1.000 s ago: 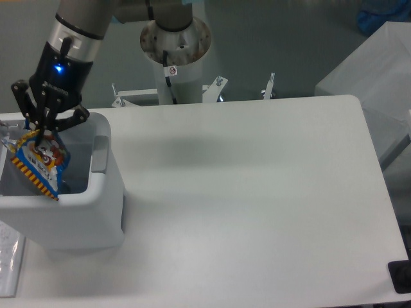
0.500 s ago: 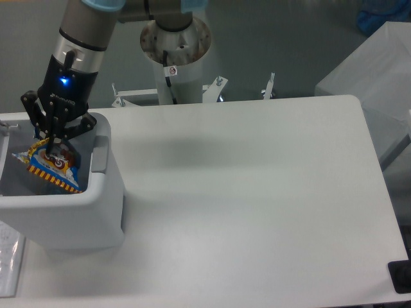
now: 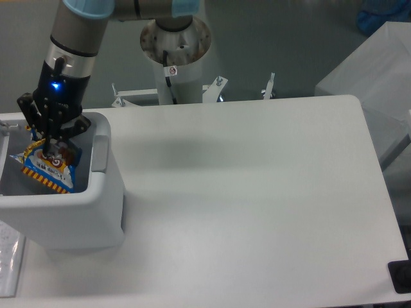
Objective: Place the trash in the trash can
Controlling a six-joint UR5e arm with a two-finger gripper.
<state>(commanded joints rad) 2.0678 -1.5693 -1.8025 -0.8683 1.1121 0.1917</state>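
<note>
The white trash can stands at the table's left edge. My gripper hangs over its open mouth, shut on the top of a blue snack wrapper with a cartoon face and yellow-orange striped edges. That piece of trash dangles inside the can, below the rim. A crushed bottle does not show; the can's inside is mostly hidden by the wrapper and the gripper.
The white table spreads to the right of the can. The arm's round base stands behind the table's far edge. A flat pale object lies at the front left corner, and a white box sits off the table's right side.
The gripper has shifted slightly over the can's mouth with the wrapper, which now dangles a little lower inside the can.
</note>
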